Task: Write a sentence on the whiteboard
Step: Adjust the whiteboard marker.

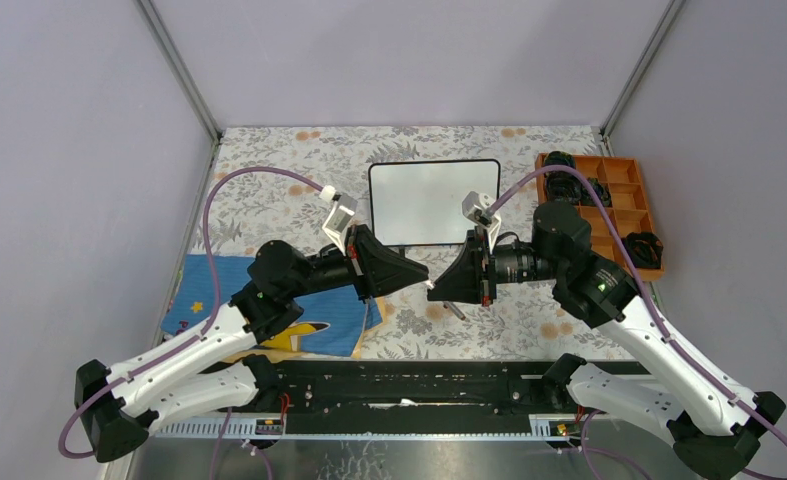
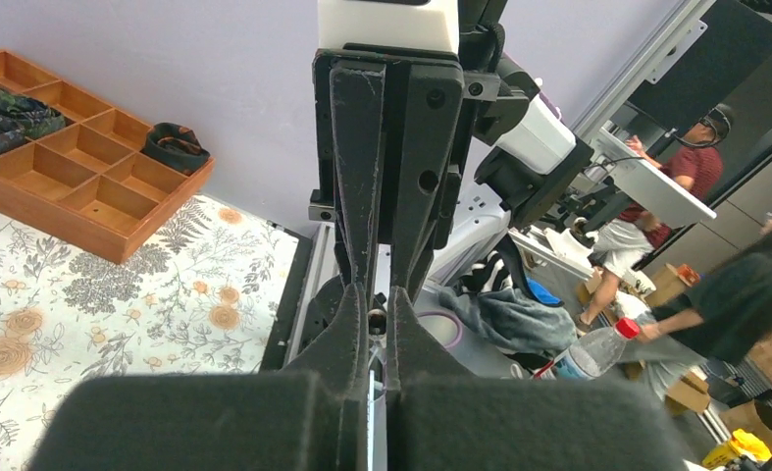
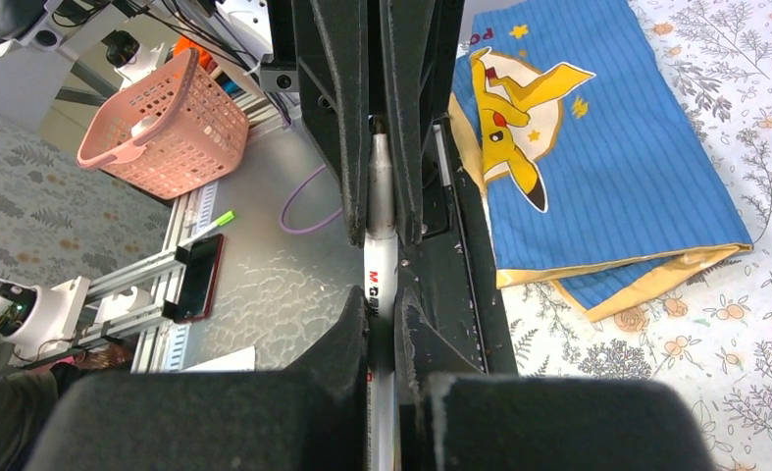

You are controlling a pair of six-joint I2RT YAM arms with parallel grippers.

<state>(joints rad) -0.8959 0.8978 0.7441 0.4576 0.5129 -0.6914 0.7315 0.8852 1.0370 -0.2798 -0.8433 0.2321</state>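
white whiteboard (image 1: 419, 195), orange tray (image 1: 629, 215), floral tablecloth (image 1: 269, 190), blue striped cloth (image 1: 334, 320)

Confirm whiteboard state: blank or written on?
Blank. The whiteboard shows plain white inside its frame in the top view; no marker strokes visible.

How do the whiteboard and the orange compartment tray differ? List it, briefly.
The whiteboard is white with a thin black frame; the orange compartment tray is orange throughout. The whiteboard is one plain face with no writing showing; the tray is split into compartments, some holding dark items. Both are rectangular and rest on the floral tablecloth.
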